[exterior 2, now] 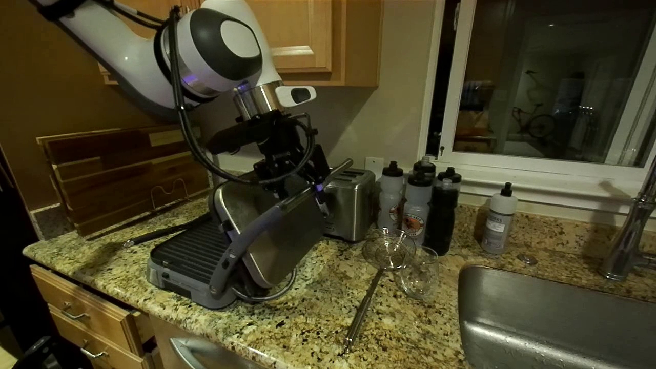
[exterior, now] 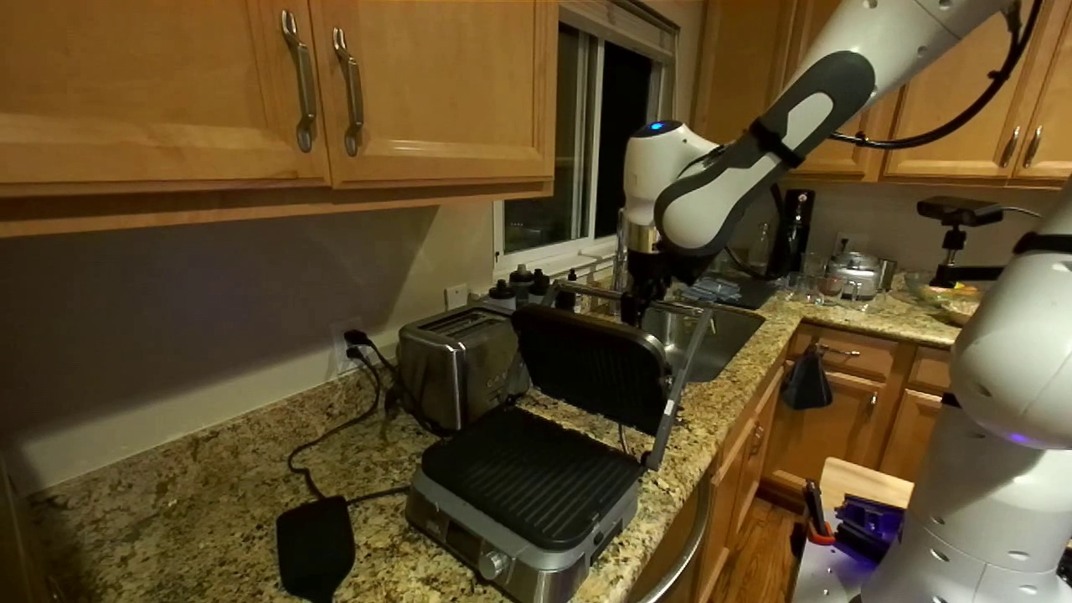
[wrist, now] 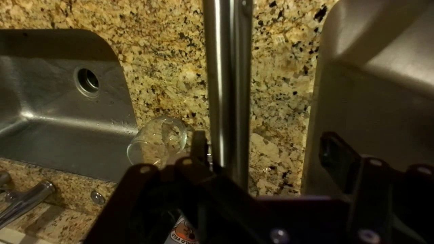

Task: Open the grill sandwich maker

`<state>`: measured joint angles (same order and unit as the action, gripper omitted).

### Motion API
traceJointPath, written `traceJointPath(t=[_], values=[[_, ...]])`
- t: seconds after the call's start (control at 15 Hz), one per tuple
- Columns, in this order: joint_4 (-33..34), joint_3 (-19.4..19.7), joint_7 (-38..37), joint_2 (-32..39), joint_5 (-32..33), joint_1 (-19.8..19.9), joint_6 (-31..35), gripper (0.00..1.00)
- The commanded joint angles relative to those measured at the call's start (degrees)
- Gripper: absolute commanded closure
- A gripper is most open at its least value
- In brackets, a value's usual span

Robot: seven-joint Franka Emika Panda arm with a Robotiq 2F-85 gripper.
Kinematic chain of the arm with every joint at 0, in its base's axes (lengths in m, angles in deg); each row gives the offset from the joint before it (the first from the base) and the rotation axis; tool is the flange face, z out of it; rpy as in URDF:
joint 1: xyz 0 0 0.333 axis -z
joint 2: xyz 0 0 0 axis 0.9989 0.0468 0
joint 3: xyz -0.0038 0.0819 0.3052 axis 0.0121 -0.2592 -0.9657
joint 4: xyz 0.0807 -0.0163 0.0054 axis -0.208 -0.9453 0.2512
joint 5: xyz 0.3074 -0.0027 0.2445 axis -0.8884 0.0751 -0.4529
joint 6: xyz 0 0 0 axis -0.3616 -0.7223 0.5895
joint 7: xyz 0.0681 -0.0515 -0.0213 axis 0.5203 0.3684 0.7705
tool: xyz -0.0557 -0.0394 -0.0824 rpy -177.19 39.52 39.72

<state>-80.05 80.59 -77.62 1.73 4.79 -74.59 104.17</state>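
Far left in an exterior view, a striped board [exterior 2: 123, 179] stands on edge on the counter [exterior 2: 307, 328]. Next, near the counter's front edge, sits the grill [exterior 2: 279, 241], its lid [exterior: 590, 360] already up and tilted; the ribbed lower plate [exterior: 532, 473] shows in both exterior views. Over the lid hangs the gripper [wrist: 266, 149], at the handle bar [wrist: 220, 84] that joins the grill's side arms [exterior 2: 248, 238]. In the wrist view its fingers [wrist: 339, 162] are spread well apart, unclenched, with the bar running between them, closer to one finger; whether they touch, I cannot tell. Just right of the lid, and partly hidden by it, stands the toaster [exterior 2: 356, 205]. Beside that comes a cluster of bottles [exterior 2: 417, 205]. In front of these lies a strainer [exterior 2: 378, 279] slanting toward the counter's front, with a glass [exterior 2: 420, 277] just beside its head. Farther right, a pale bottle [exterior 2: 498, 223] stands behind the sink [exterior 2: 538, 294]. Rightmost, the tap [exterior 2: 628, 238] rises at the sink's back, partly out of view.
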Motion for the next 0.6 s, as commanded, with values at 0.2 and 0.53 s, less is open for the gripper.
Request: traceJointPath(t=[0.2, 0.53], values=[[-5.30, -4.50, -6.54, -12.94, 8.36, 0.50, -5.97, 0.00], [-5.01, -5.67, -5.18, -20.13, -3.14, -3.31, -17.87, 0.00]])
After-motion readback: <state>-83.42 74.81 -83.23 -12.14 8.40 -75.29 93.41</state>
